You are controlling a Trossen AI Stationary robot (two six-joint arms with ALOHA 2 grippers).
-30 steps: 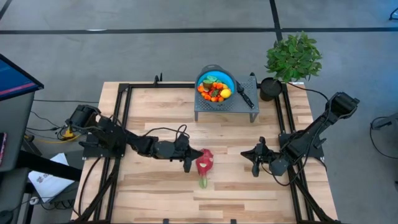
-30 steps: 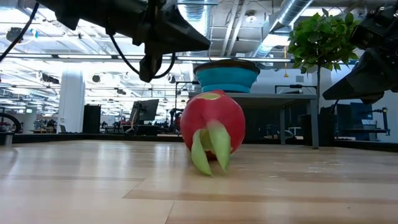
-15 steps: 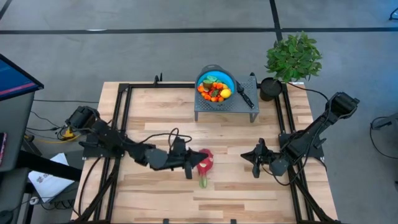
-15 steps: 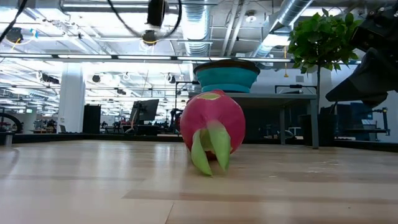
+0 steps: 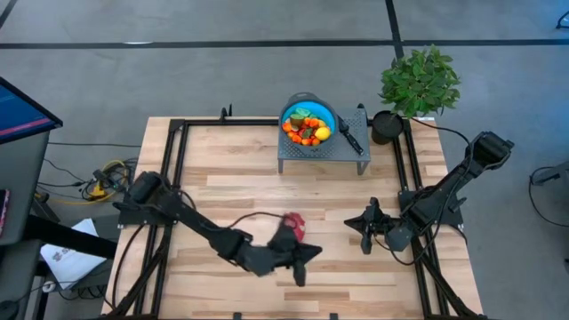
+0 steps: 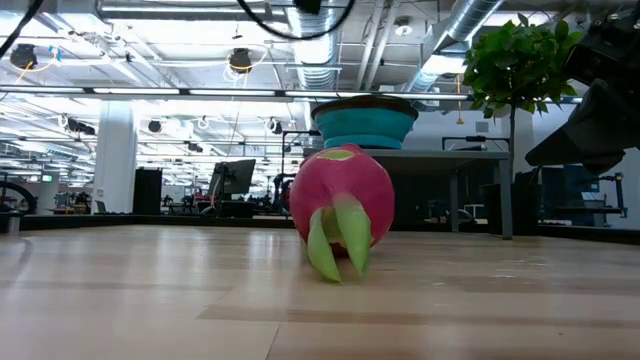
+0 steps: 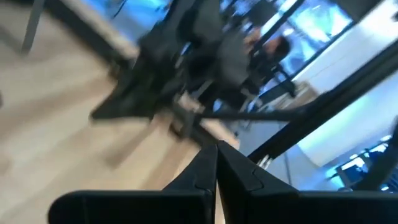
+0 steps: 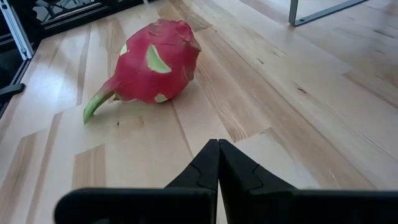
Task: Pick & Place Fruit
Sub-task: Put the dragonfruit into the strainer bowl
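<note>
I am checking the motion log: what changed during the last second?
The left gripper, shut and empty, swung past the dragon fruit toward the table's front edge. The dragon fruit, the bowl of fruit and the shut right gripper stayed put.

Left arm (image 5: 222, 238) overhangs dragon fruit (image 5: 292, 224) — right side free.

High cam straight down, low cam table-level, both share dragon fruit (image 6: 341, 218) (right wrist cam too)

A black-handled knife (image 5: 349, 136) lies near a potted plant (image 5: 420, 82).
</note>
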